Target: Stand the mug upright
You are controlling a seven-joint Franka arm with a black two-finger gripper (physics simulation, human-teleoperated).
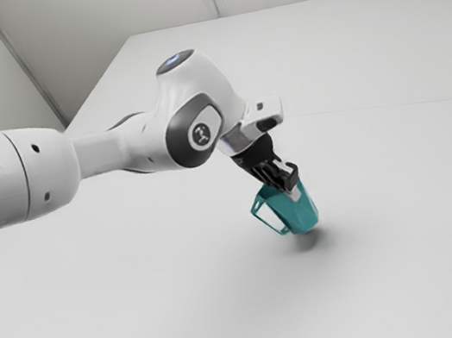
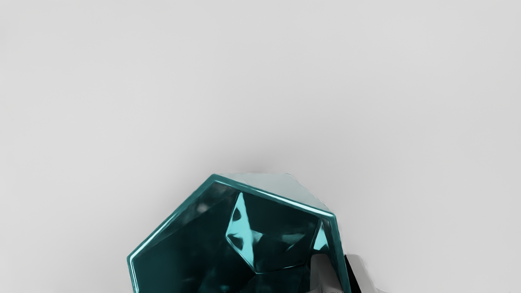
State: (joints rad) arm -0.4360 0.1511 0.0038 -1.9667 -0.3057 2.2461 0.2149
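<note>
Jaws [image 1: 294, 195] Pinched One Mug [image 1: 304, 215] by Its Wall

Two fingers, nearly closed, held the teal mug's wall between them, one inside the mouth, one outside. One mug, with one handle [image 1: 262, 217] toward the exterior view's left, leaned at the end of one white arm [image 1: 213, 92], mouth up, base low over its shadow; whether it touched the table [image 1: 145, 306] could not be told. That surface was pale and smooth. Pale walls [image 1: 76, 16] with narrow seams stood behind.

Light is bright and diffuse, with a soft-edged shadow [image 1: 307, 241] beneath the mug [image 1: 301, 219] and pale glints along its rim [image 2: 274, 196].
</note>
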